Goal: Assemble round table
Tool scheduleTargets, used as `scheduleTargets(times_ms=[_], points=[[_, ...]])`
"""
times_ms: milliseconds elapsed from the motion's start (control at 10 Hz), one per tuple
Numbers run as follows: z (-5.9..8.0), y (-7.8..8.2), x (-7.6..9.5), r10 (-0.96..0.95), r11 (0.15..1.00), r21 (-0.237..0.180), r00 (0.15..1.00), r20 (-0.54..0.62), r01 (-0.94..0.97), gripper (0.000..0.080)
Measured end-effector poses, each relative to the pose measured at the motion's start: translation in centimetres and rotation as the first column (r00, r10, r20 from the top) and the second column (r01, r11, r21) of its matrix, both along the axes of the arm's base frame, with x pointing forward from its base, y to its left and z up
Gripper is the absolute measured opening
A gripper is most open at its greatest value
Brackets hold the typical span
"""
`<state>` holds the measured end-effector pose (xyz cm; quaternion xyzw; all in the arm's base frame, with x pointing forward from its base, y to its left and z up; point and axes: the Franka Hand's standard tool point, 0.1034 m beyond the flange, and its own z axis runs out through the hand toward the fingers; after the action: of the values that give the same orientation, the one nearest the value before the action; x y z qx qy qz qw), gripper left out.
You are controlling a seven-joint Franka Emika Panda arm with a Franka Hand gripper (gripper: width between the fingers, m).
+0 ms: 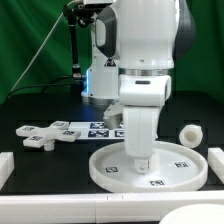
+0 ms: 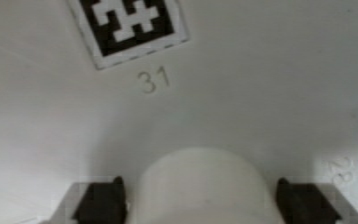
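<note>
the number 31 [image 2: 153, 81] is printed on the white surface of the round disc [image 2: 247, 110], just beside a black-and-white square tag [image 2: 135, 30]. markings in the exterior view are too small to read.

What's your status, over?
Jaws down over large rimmed white plastic round disc, straddling a white rounded part; grip unclear. Short white cylinder leg, cross-shaped foot piece loose beside. Nothing blocking.

Gripper [image 2: 201, 203] fingertips [image 2: 101, 200] (wrist view) at bottom left and right
</note>
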<state>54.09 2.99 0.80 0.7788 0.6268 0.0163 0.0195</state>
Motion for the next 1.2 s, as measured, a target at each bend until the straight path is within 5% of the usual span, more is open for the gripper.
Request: scheduleTargets(times_ms=[600, 800, 900, 1100, 1200], points=[[0.0, 0.5, 0.4, -0.007, 1.0, -0.004, 1.0, -0.005, 0.007, 0.0409], [0.0, 0.5, 0.4, -0.007, 1.0, -0.004, 1.0, -0.005, 0.007, 0.0624], [0.1, 0.4, 0.5, -0.009, 1.0, -0.004, 1.0, -0.004, 0.009, 0.0642], [1.9, -0.5, 0.3, -0.038, 0.999, -0.01, 0.999, 0.017, 0.038, 0.0648], [3.0, -0.4, -1.2, -0.099, 0.995, -0.009, 0.995, 0.021, 0.099, 0.0648]])
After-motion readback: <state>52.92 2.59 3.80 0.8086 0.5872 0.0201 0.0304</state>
